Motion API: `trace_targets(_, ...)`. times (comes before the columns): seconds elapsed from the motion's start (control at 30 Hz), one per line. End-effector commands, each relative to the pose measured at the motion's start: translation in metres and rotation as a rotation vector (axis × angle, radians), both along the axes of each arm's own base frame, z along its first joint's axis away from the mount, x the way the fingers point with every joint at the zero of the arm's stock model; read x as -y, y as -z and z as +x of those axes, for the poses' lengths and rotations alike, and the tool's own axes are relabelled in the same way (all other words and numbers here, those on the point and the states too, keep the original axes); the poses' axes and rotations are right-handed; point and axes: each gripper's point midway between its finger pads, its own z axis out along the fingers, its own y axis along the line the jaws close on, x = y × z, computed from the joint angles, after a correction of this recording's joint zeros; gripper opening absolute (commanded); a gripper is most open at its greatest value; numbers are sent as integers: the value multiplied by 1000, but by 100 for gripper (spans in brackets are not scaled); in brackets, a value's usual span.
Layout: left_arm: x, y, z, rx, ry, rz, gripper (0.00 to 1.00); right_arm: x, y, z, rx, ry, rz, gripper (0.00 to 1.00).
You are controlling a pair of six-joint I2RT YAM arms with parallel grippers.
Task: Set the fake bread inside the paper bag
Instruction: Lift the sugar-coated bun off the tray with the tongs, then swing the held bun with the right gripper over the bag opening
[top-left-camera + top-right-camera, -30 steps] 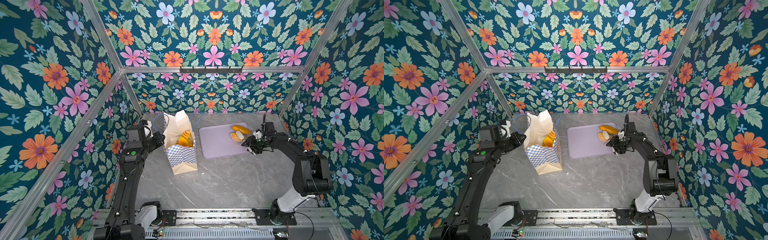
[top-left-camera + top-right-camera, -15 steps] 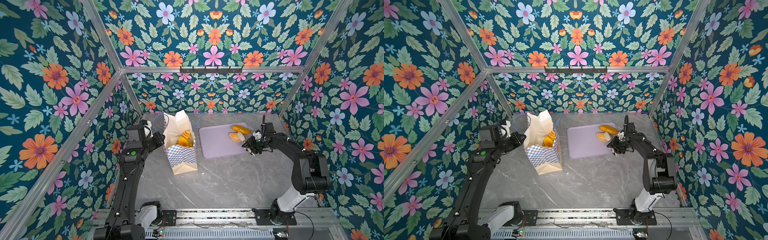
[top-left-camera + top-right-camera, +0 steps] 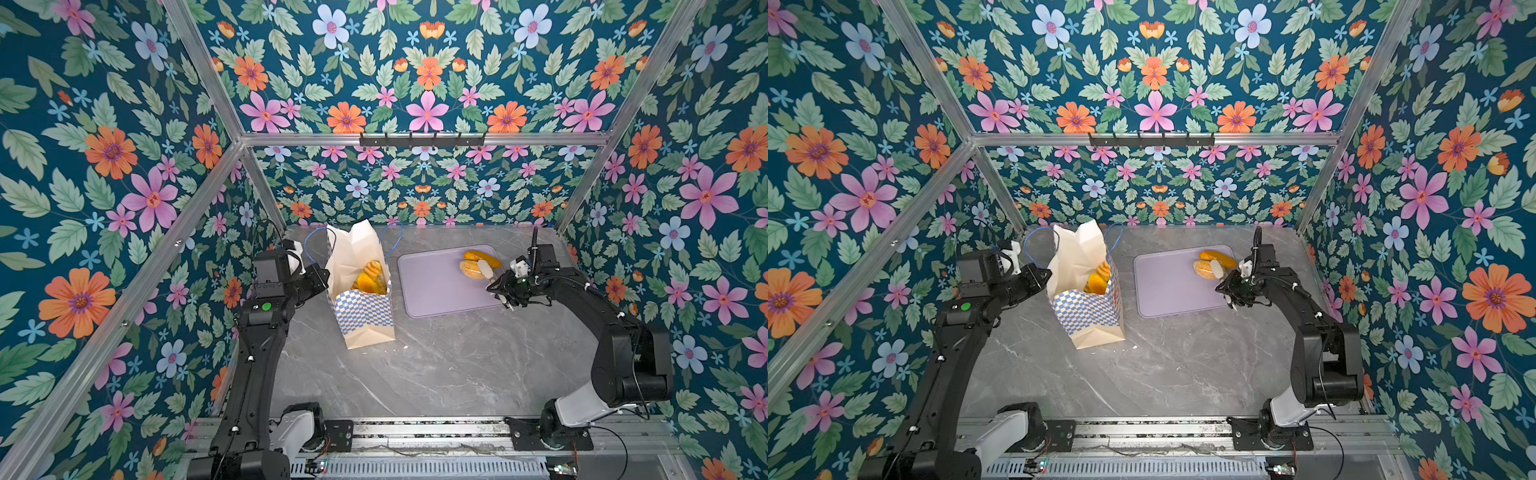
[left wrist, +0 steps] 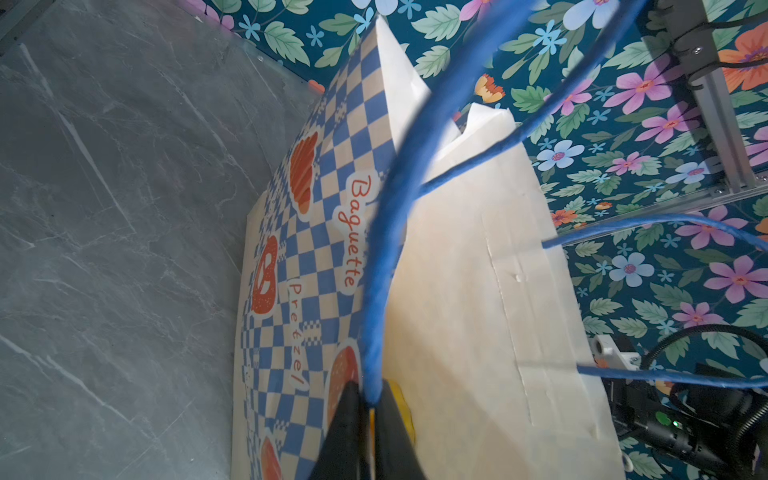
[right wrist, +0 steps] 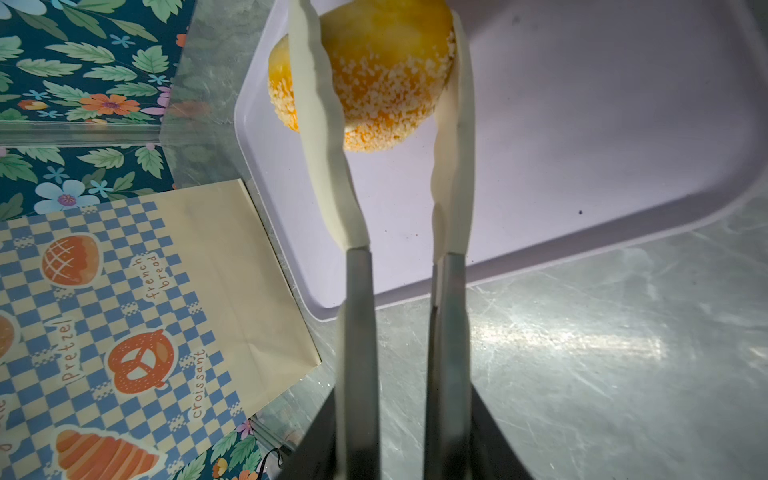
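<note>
left gripper (image 4: pixel 370 409) clamped on cord handle (image 4: pixel 386 232) of paper bag (image 3: pixel 365 309), bag beside tray (image 3: pixel 436 291). right gripper (image 5: pixel 401 432) pinching tongs (image 5: pixel 359 316), tips bracketing crumbed bun (image 5: pixel 386 75) on tray.

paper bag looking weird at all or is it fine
The paper bag stands upright on the table, but its cream top is creased and folded unevenly. The left gripper pinches one blue cord handle, apparently pulling the mouth open. Nothing looks torn or spilled.
</note>
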Motion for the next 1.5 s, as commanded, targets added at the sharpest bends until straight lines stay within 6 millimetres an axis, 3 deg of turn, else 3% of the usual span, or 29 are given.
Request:
trace_targets(0.0, -1, -2, 1, 2, -6, 5, 11, 0, -13, 0, 29, 0, 1, 37)
trace_targets(1.47, 1, -3, 3, 6, 1, -9, 11, -5, -180, -25, 353, 14, 48, 36)
